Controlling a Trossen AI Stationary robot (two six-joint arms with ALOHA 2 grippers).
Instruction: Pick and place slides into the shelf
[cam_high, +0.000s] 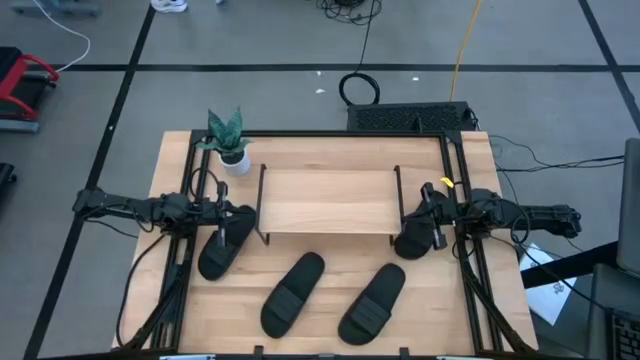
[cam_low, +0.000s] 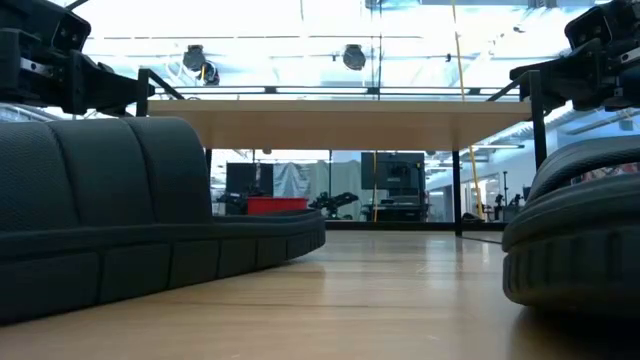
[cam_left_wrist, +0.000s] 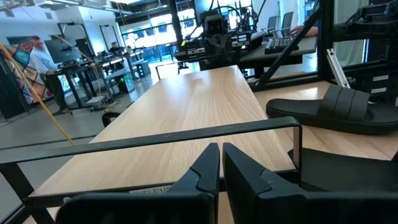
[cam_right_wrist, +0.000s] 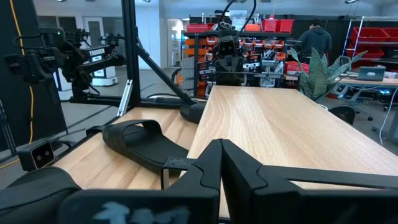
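The shelf (cam_high: 325, 200) stands mid-table, its light plank top on thin black side frames. Four black slides lie soles down on the table. One (cam_high: 225, 242) is at the shelf's left end and one (cam_high: 412, 240) at its right end. Two more (cam_high: 292, 292) (cam_high: 372, 302) lie in front of the shelf. My left gripper (cam_high: 222, 215) (cam_left_wrist: 221, 155) is shut above the left slide's far end, at plank height. My right gripper (cam_high: 432, 215) (cam_right_wrist: 221, 152) is shut above the right slide. Each faces the other across the plank (cam_left_wrist: 205, 106) (cam_right_wrist: 273, 124).
A small potted plant (cam_high: 230, 140) stands at the table's far left, behind the shelf. Black frame rails (cam_high: 185, 250) (cam_high: 470, 260) run along both table sides. The space under the plank (cam_low: 380, 220) shows open through to the room. People stand at benches in the background.
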